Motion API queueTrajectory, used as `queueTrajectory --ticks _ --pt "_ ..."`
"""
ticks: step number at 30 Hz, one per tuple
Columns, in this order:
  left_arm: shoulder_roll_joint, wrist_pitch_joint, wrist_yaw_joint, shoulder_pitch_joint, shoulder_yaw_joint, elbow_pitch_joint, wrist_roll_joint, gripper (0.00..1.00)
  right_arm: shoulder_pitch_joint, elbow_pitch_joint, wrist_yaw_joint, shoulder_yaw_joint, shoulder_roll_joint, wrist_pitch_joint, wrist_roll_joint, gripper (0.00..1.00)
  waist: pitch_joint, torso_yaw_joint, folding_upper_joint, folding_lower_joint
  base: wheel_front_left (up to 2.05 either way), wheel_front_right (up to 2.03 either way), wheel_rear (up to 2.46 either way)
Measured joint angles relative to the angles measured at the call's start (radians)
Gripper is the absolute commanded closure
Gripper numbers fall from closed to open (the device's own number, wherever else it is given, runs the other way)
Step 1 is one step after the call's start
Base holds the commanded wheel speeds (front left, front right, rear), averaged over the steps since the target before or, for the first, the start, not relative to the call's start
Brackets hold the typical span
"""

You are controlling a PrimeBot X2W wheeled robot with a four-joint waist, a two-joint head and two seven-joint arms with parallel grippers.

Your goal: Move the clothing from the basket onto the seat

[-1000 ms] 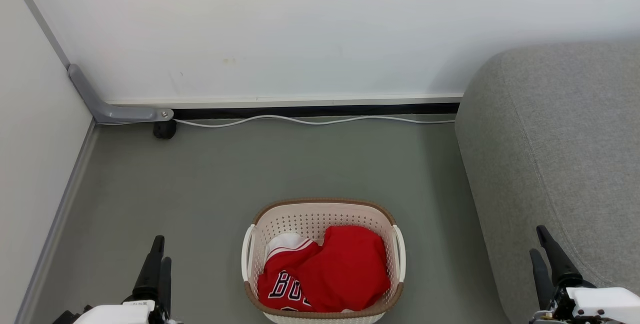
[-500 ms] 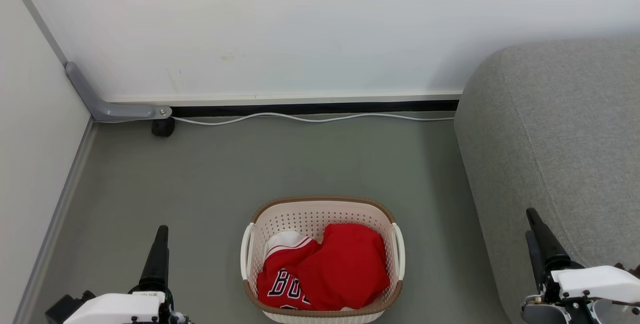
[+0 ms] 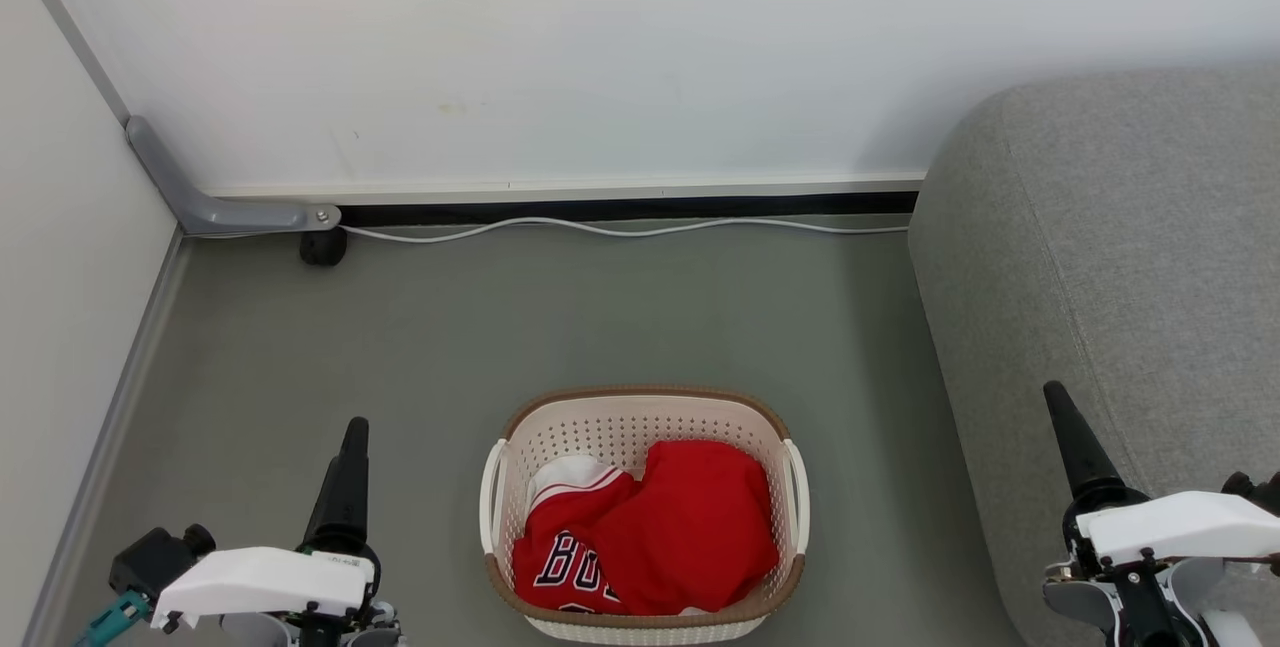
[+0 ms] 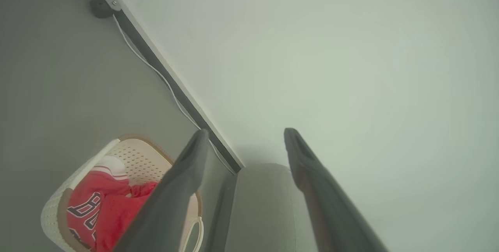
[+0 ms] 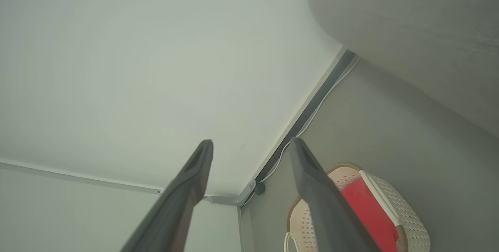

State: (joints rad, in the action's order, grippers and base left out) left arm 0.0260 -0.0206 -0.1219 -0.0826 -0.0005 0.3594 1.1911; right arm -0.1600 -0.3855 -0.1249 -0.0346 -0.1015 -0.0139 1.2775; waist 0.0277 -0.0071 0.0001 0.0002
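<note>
- Left gripper [image 4: 246,132]: the two dark fingers stand apart with an open gap between them, and they clamp nothing. In the head view it sits at the lower left, over the grey floor [image 3: 500,327], to the left of the basket [image 3: 645,395] and apart from it.
- Right gripper [image 5: 251,141]: the fingers are likewise spread and grip nothing. In the head view it sits at the lower right, in front of the seat [image 3: 1130,277]. Contact with the upholstery cannot be told.
- Basket: upright on the floor between the two grippers, near the seat but not touching it.
- Clothing: both garments lie inside the basket. The plain red garment [image 3: 700,517] covers the centre and right and overlaps the jersey [image 3: 570,557]. The jersey lies at the left with its white-striped trim toward the wall [image 3: 600,47] and its lettering facing up.
- Surroundings: a white cable [image 3: 620,227] runs along the base of the wall. A grey bracket [image 3: 215,212] is fixed at the left corner.
</note>
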Motion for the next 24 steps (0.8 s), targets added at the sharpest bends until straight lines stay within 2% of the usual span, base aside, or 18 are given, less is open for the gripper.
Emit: queueTrajectory --ticks 14,24 --pt "0.012 -0.042 0.0 -0.03 -0.025 0.03 -0.272 0.0 -0.043 -0.038 0.0 -0.049 -0.019 -0.041 -0.23 0.0 -0.001 -0.001 0.0 0.0 0.0 0.0 0.0" --pt "0.012 -0.068 0.009 -0.051 -0.034 0.058 -0.419 0.0 -0.068 -0.067 0.0 -0.082 -0.032 -0.07 -0.364 0.0 -0.004 -0.003 0.0 -0.0001 0.0 0.0 0.0"
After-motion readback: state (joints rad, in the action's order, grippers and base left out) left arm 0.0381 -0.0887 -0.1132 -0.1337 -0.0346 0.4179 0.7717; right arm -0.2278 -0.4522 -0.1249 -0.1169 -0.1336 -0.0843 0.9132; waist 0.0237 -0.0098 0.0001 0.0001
